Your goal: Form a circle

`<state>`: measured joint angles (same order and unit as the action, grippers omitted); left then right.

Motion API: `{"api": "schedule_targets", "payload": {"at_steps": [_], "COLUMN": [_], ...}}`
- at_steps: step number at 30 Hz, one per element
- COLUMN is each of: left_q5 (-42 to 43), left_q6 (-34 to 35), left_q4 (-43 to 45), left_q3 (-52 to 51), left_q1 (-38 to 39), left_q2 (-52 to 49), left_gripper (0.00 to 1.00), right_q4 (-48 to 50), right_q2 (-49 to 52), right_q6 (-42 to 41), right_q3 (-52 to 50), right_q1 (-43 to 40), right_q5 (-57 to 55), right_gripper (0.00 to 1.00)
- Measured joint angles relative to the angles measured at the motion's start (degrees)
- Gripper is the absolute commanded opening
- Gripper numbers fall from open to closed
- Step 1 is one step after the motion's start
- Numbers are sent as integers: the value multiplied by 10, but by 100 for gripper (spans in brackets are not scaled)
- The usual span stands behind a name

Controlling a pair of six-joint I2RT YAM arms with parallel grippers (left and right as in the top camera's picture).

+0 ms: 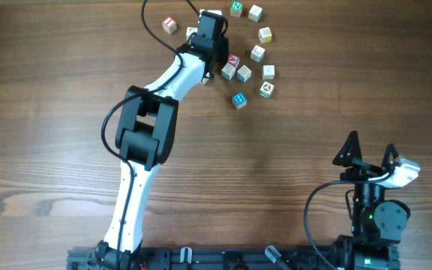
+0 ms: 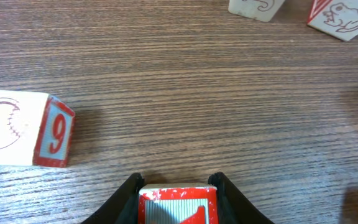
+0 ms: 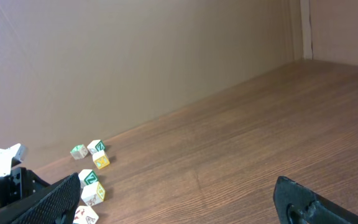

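Your left claw (image 2: pixel 178 186) is clamped on a red-faced pale wooden cube (image 2: pixel 178 204), held low over the brown wooden counter (image 1: pixel 291 165). The other small pale wooden cubes with letter faces (image 1: pixel 265 34) lie in a loose arc just right of that claw, not a closed ring, with one red-faced cube (image 1: pixel 170 24) apart on the left. They sit close to the tan wall (image 3: pixel 135 62). Your right claw (image 1: pixel 370 150) has its fingers spread wide, holding nothing, well apart from the cubes, with bare counter between.
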<state>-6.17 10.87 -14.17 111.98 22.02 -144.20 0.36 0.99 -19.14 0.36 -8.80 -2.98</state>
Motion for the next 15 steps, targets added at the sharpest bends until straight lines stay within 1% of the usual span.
{"api": "schedule_targets", "payload": {"at_steps": [5,9,11,15], "left_q5": [-4,-6,-6,-9], "left_q6": [-3,-4,-4,12], "left_q4": [-22,-55,-83,-182], "left_q3": [-1,-3,-3,-2], "left_q1": [0,0,0,2], "left_q2": [14,65,101,200], "left_gripper": [33,34,34,33], "right_q4": [0,0,0,0], "right_q2": [0,0,0,0], "right_q6": [0,0,0,0], "right_q3": [0,0,0,0], "right_q1": [0,0,0,0], "right_q5": [0,0,0,0], "right_gripper": [100,100,100,100]}}
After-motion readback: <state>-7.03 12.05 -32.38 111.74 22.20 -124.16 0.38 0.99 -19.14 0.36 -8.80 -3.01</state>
